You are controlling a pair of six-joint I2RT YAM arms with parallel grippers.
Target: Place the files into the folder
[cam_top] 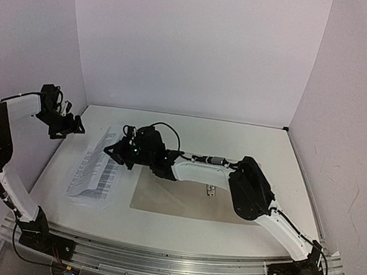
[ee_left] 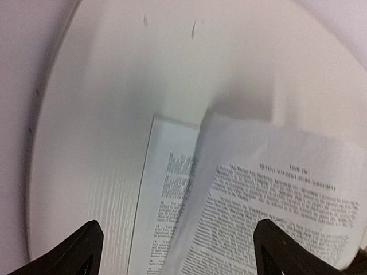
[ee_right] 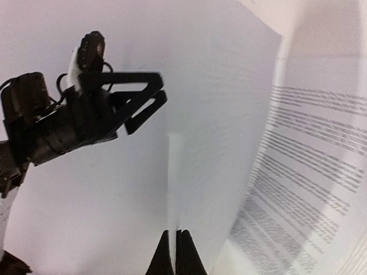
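White printed paper sheets (cam_top: 96, 168) left of flat beige cardboard folder (cam_top: 164, 201); right gripper (cam_top: 109, 151) pinches one sheet's edge; left gripper (cam_top: 78, 127) wide, farther left.

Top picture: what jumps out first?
The long right arm stretching across the table, its right pincer pinched shut on a printed sheet at the left. The left pincer hangs open near the wall, and a tan folder lies flat in the middle.
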